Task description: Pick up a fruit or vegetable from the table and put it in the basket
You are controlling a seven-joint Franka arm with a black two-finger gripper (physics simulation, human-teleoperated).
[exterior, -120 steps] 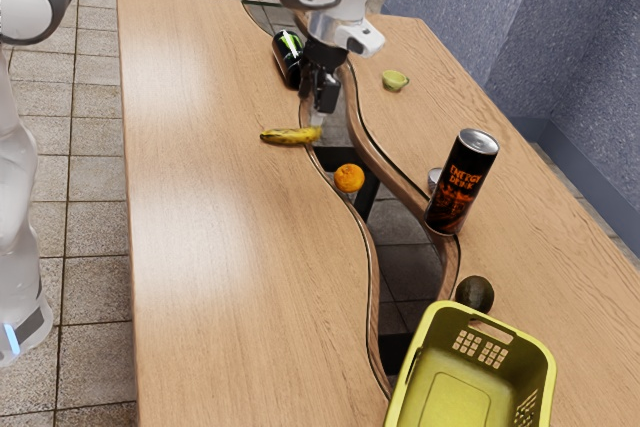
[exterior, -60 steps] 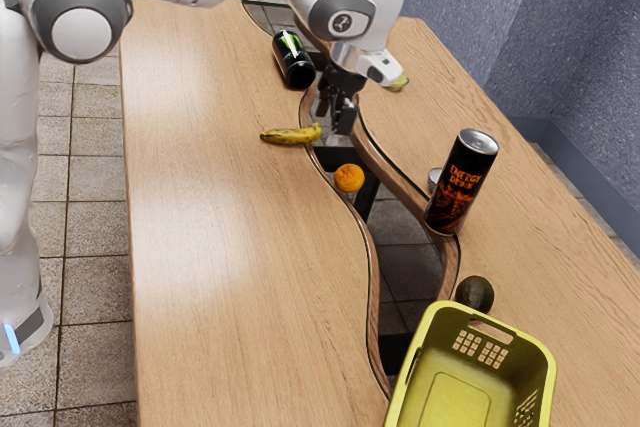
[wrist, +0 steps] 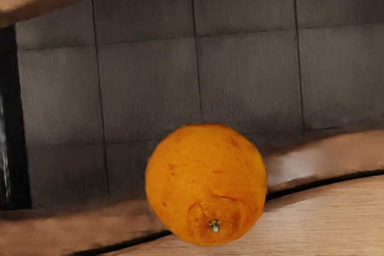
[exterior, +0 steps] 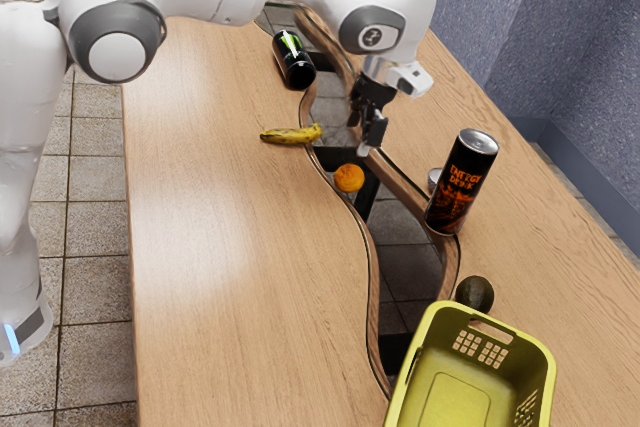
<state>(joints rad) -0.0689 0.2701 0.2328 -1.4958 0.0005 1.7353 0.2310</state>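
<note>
A grainy blue-grey wall (exterior: 590,47) stands past the wooden surface (exterior: 220,247), and a tiled floor (exterior: 90,247) shows around it. In the exterior view the tool (exterior: 369,139) hangs near the curved channel that splits the wood. I cannot tell whether it is spread or closed, and I see no fruit in it. The orange (exterior: 349,178) sits lower than the tool and just to its exterior-view left, on the channel's edge. The banana (exterior: 288,135) lies farther to the tool's left in that view, and the tall drink can (exterior: 462,182) stands to its right. Farther off that way, lower in the view, are the avocado (exterior: 475,294) and the basket (exterior: 408,365), which the avocado sits beside.

In the wrist view the orange is below the tool with its stem end showing, partly over wood and partly over the dark strip where floor tiles show.

The step in hand looks like lining up on the orange. Centre over it before dropping, with the tool open wider than the fruit, and go straight down so that both sides meet at its widest part. A sideways nudge could roll it off the wood's edge. Squeeze evenly, lift clear, then carry it high past the can to the basket.
</note>
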